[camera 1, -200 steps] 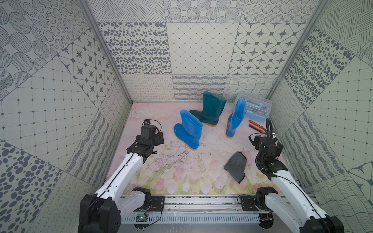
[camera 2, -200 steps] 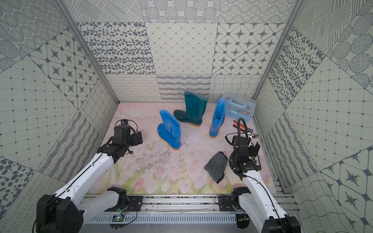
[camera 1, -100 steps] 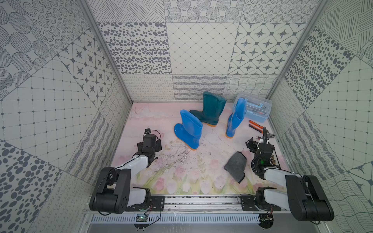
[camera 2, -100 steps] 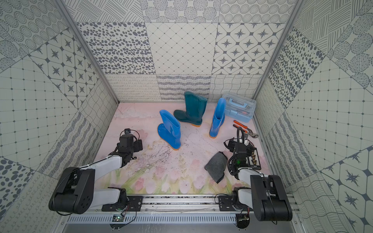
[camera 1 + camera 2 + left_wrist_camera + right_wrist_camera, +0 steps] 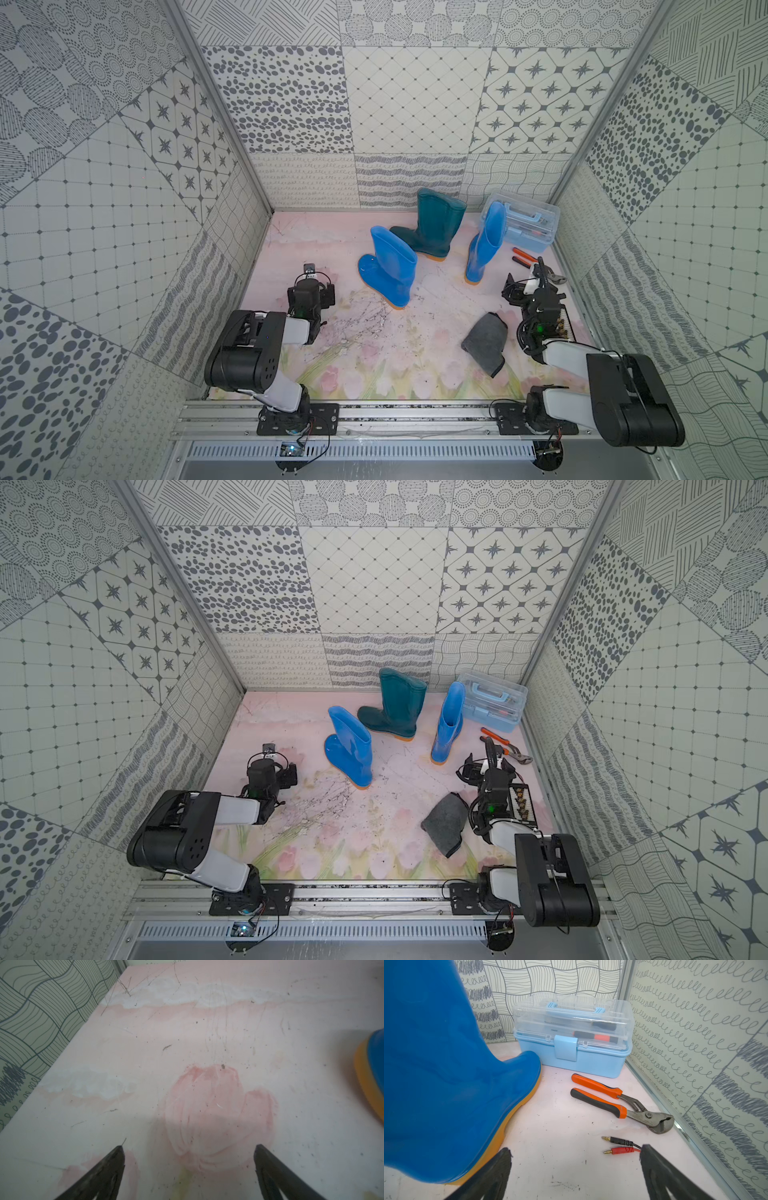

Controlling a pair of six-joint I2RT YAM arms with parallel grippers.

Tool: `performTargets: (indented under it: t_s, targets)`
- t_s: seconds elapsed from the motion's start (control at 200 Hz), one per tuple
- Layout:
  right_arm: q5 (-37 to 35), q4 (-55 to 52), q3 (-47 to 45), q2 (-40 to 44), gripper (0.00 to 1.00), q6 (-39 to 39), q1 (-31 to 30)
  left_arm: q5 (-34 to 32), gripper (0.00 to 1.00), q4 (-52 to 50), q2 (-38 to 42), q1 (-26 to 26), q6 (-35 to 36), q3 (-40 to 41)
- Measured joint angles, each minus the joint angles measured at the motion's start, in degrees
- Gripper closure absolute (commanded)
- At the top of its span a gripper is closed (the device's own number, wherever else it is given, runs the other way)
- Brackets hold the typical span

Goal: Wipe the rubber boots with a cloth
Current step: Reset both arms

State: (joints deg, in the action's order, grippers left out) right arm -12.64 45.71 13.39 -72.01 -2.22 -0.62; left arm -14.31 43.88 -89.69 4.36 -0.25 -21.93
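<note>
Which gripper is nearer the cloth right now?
Right. The right gripper, open, sits just beyond the cloth, off its far right corner, not touching. The left gripper, also open, is far across the table, to its left.

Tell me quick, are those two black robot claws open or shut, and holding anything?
Left gripper: open, holding nothing.
Right gripper: open, holding nothing; the dark grey soft cloth lies beside that arm, untouched.

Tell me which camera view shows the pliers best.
The right wrist view: the pliers lie whole and close, with the orange-and-black handles and grey jaws plain. In both top views they are small and far, partly hidden behind the right arm. The left wrist view does not show them.
</note>
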Motion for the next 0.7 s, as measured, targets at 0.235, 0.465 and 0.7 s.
performTargets:
  t_s: [0.235, 0.465, 0.7]
  targets:
    - [3.2, 6.0, 3.8, -13.9, 0.02, -2.5, -0.1, 2.0, 0.03, 1.9, -0.1, -0.5, 0.3, -0.8]
    - [4.3, 2.4, 8.4, -17.2, 0.02, -2.0, -1.7, 3.2, 0.03, 2.1, -0.1, -0.5, 0.4, -0.8]
    - [4.5, 1.9, 8.6, -17.2, 0.02, -1.8, -1.9, 3.4, 0.03, 2.1, -0.1, -0.5, 0.4, -0.8]
